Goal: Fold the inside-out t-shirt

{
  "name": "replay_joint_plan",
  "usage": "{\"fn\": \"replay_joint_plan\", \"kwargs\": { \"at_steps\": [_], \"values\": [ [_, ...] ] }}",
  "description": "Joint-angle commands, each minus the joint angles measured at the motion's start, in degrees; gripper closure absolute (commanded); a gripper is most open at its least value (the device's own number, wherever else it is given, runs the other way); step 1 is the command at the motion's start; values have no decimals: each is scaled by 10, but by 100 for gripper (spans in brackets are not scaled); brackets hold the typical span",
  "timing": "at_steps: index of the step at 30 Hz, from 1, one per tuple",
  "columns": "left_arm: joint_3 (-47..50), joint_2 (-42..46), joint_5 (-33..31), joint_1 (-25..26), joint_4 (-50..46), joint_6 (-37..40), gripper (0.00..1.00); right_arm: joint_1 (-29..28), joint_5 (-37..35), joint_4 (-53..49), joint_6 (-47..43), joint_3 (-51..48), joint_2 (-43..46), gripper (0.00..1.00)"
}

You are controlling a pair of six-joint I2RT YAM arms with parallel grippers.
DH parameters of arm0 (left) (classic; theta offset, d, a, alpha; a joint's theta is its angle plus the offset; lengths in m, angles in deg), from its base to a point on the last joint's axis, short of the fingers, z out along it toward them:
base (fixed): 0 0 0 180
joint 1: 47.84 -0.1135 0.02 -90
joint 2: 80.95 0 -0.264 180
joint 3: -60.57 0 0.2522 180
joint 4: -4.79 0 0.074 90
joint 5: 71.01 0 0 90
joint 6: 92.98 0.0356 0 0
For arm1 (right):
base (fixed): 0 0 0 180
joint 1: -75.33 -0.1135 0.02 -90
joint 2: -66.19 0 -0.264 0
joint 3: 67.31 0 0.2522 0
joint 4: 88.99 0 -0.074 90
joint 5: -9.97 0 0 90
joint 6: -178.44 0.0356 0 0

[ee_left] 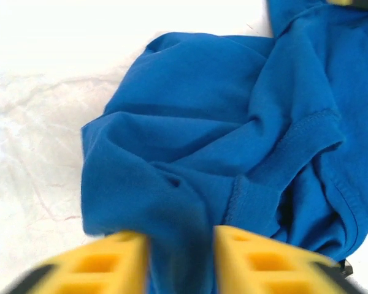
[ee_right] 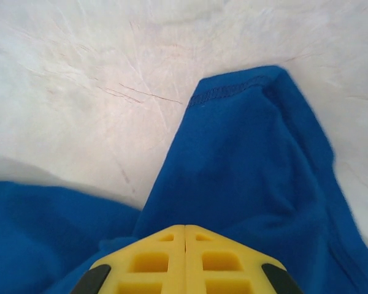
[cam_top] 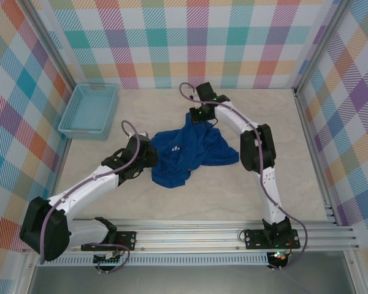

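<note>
Yellow fingers (ee_left: 264, 260) of your left pincer (ee_left: 181, 245) sit closest to the left wrist lens, blurred and standing apart, so that pincer is open. Blue cloth of the t-shirt (ee_left: 190, 110) runs into the gap between them; you cannot tell whether either pad touches it. Beyond the fingers the cloth lies rumpled on the pale worktop (ee_left: 30, 122), with a stitched hem curving across the right half of that view and deep folds below it.

On the right wrist view, your right pincer (ee_right: 184, 228) has its two yellow fingers pressed flat together, closed. A fold of the t-shirt comes up to the fingertips and goes under them, so it is gripping the cloth. A stitched edge marks the far corner of that fold, with bare worktop past it.

From above, you see the t-shirt bunched in a heap in the middle of the worktop, between the two arms. Your left pincer is at the heap's left edge, and your right pincer is at its far tip, where the cloth narrows to a point. A small pale mark (cam_top: 176, 147) shows on the cloth near the heap's middle. A light blue mesh basket (cam_top: 83, 131) stands at the far left corner, well apart from the t-shirt. Plaid walls (cam_top: 172, 43) close in the worktop on three sides.
</note>
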Motion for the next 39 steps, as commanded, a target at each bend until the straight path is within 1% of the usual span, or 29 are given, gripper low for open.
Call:
{"fn": "replay_joint_plan", "kwargs": {
  "at_steps": [1,3,5,9,12,14,15,17,21,23,25,28,31,34,37,39],
  "values": [
    [29,41,10,-5,-16,-1,36,30,33,42,38,-33,83,100],
    [63,57,44,9,9,-15,29,43,31,47,48,-44,92,100],
    [95,70,65,32,51,-24,27,61,36,46,63,-46,93,100],
    [150,102,79,78,94,-22,25,104,76,64,96,-57,93,100],
    [181,128,96,100,124,-6,19,114,81,56,97,-46,81,100],
    [192,124,97,107,142,9,18,116,80,52,94,-41,74,100],
    [192,110,95,108,147,20,19,117,79,51,93,-42,73,100],
    [177,73,81,109,146,46,26,119,76,50,91,-43,71,100],
    [138,-7,19,109,151,77,37,127,75,42,84,-42,73,100],
    [120,-44,0,109,161,86,42,129,76,41,81,-44,76,100],
    [103,-77,-37,107,165,84,46,129,77,40,78,-48,79,100],
    [85,-120,-64,100,180,93,51,129,80,41,76,-56,84,100],
    [64,-160,-75,88,181,100,58,129,80,42,74,-67,91,100],
    [52,-196,-69,74,185,102,66,132,77,47,72,-79,102,100],
    [51,-214,-68,65,193,98,73,139,76,47,70,-84,117,100],
    [51,-215,-69,61,193,93,80,143,75,49,70,-89,129,100]
  ]
}}
